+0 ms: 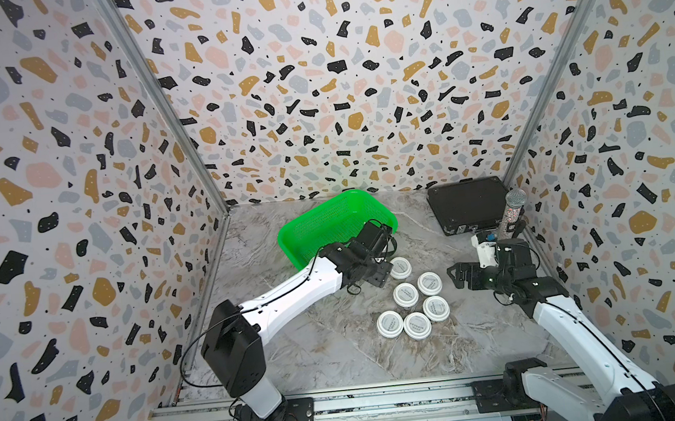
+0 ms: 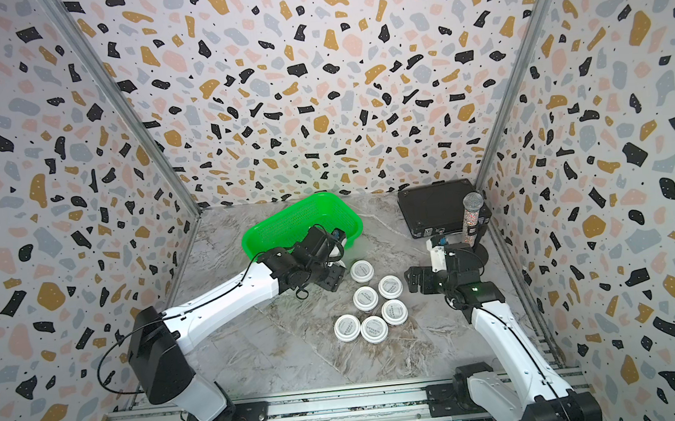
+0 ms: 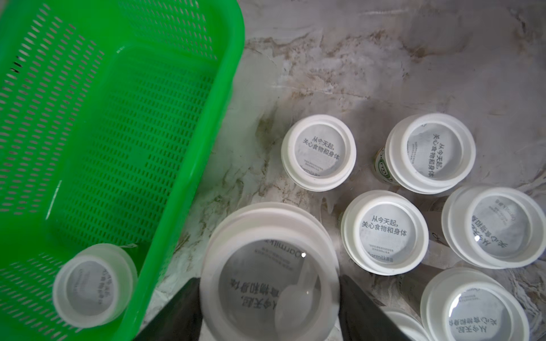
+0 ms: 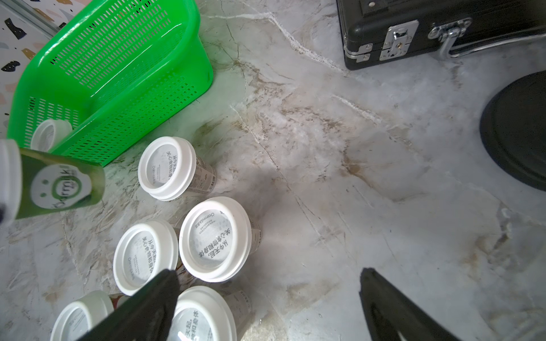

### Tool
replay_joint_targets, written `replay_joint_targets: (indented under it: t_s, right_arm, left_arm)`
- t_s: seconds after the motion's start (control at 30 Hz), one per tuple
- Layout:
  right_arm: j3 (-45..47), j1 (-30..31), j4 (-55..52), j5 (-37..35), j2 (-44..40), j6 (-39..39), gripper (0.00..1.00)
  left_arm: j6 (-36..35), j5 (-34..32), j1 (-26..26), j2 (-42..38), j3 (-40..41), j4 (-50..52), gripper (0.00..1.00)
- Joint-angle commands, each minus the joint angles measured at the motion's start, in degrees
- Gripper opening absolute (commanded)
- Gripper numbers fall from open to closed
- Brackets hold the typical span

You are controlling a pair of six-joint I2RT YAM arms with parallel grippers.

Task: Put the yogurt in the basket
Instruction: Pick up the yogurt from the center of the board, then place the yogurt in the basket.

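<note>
Yogurt cup point(image 3: 270, 283) clamped in my left gripper point(image 3: 270, 313), held up just beside the basket point(image 3: 190, 177), not yet over it. One cup point(image 3: 91, 286) already inside, six point(image 1: 406, 295) on the table point(image 1: 340, 353). Next: carry it across, lower, release. My right gripper point(image 4: 267, 276) hangs wide apart, empty

Left arm point(image 1: 289, 293) and right arm point(image 1: 575, 324): white shells, black joint housings, thin black cables point(image 1: 181, 364) looping outside. Black base plates point(image 1: 303, 414) screwed to the aluminium rail point(image 1: 385, 399), lower frame. Right gripper point(image 1: 458, 274): black.

Terrazzo-patterned walls point(image 1: 315, 76) enclose a grey marble-look tabletop point(image 1: 340, 357) on three sides.
</note>
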State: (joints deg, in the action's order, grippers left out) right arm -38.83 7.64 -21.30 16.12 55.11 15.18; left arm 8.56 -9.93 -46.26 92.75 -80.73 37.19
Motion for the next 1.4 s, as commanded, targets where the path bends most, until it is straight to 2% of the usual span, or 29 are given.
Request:
replay_joint_targets:
  t_s: [0.0,0.27,0.5,0.73,0.8,1.1,1.37]
  right_arm:
    - [0.07,0.27,-0.59,-0.31,-0.88,0.03,1.0]
    - [0.03,0.28,-0.73,-0.39,-0.71,0.03,1.0]
    - [-0.01,0.27,-0.85,-0.35,-0.8,0.03,1.0]
    - [-0.11,0.29,-1.07,-0.39,-0.8,0.03,1.0]
    - [-0.03,0.27,-1.03,-0.39,-0.97,0.03,1.0]
    - [0.0,0.27,-1.09,-0.47,-0.8,0.12,1.0]
    - [0.07,0.27,-1.08,-0.21,-0.8,0.23,1.0]
  left_arm:
    - [0.4,-3.37,2.65,-2.83,-0.77,-2.07,0.72]
    - [2.46,-6.59,7.97,-6.0,-1.06,-5.6,0.72]
    - [2.36,-4.54,13.65,2.7,-7.76,-2.55,0.72]
    - [1.87,-3.89,16.92,10.4,-12.58,-0.11,0.72]
    - [1.68,-1.7,17.99,11.74,-13.0,-0.43,0.72]
    - [0.4,1.75,18.13,16.15,-14.43,1.53,0.71]
    - [1.58,-0.58,18.49,18.58,-14.46,3.77,0.71]
